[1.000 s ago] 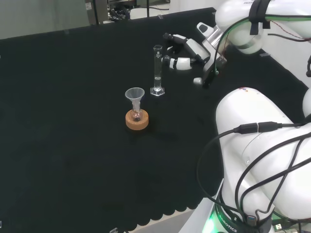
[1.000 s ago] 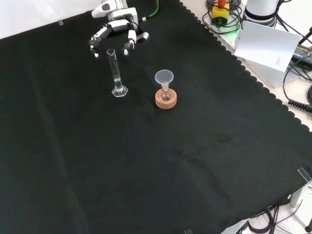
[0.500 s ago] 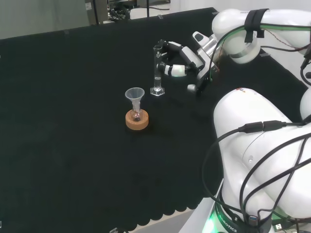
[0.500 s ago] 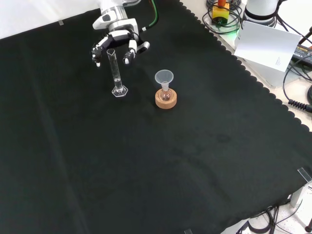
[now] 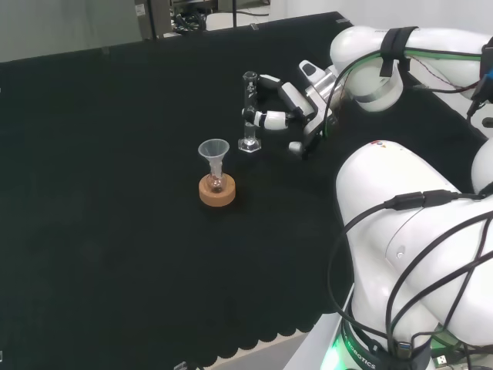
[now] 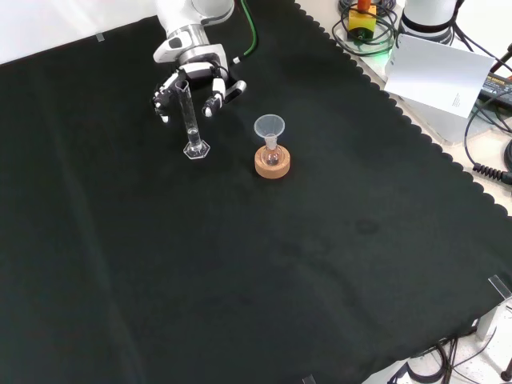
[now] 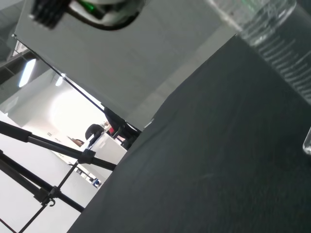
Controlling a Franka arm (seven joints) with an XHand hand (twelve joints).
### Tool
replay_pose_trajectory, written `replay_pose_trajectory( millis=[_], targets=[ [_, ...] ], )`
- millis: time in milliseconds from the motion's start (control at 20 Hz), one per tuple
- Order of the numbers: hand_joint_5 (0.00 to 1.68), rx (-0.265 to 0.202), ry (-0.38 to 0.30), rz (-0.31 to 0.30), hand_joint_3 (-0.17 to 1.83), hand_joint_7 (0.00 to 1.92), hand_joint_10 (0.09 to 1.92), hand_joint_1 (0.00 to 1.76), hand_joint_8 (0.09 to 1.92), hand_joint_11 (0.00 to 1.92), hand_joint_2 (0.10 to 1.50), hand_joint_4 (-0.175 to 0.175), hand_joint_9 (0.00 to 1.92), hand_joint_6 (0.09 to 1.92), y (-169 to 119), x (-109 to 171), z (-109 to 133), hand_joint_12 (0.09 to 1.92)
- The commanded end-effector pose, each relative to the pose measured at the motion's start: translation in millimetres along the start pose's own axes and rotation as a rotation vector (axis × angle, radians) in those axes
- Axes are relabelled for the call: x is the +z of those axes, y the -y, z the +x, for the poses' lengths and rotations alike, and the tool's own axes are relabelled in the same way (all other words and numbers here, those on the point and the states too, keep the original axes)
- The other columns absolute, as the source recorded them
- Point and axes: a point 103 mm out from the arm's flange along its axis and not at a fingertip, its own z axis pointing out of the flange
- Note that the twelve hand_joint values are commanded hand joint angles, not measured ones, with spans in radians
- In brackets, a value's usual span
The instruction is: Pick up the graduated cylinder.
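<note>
**Hand positioned at the graduated cylinder**

1. Cloth. The black cloth (image 6: 336,264) covers the bench. In the front view its near part lies bare.

2. Flask and funnel. Farther up in the front view, a cork ring (image 6: 272,163) rests on the cloth. It carries a small flask (image 6: 272,156) with a clear funnel (image 6: 270,128) seated in its neck. In the head view the same set stands toward the lower left of the cylinder.

3. Graduated cylinder. The graduated cylinder (image 6: 190,118) stands upright on its hexagonal foot, to the left of the cork ring in the front view and well apart from it. The foot rests on the cloth. In the wrist view a ribbed, clear section of the tube (image 7: 286,53) appears close to the camera.

4. Hand. The hand (image 6: 194,76) is at the upper part of the cylinder. Its fingers (image 6: 213,98) are spread and partly curled, standing on both sides of the tube. In the head view the fingertips (image 5: 262,118) reach the tube from the right. Contact with the glass cannot be confirmed.
</note>
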Motion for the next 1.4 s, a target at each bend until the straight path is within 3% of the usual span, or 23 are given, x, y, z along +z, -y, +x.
replay_pose_trajectory(
  millis=[50,400,1400],
  targets=[
    [0.58,-0.002,-0.024,-0.031,0.55,0.55,0.49,0.93,0.58,0.48,0.66,0.007,0.77,0.09,1.9,6.4,-3.5,1.27],
    [0.72,0.002,-0.043,-0.031,0.56,0.62,0.44,0.96,0.56,0.57,0.66,0.015,0.85,0.15,1.4,14.9,-5.8,1.22],
    [0.69,0.026,-0.089,-0.048,0.59,0.67,0.37,1.00,0.54,0.68,0.71,0.010,0.94,0.25,3.4,22.7,-10.8,1.16]
  ],
)
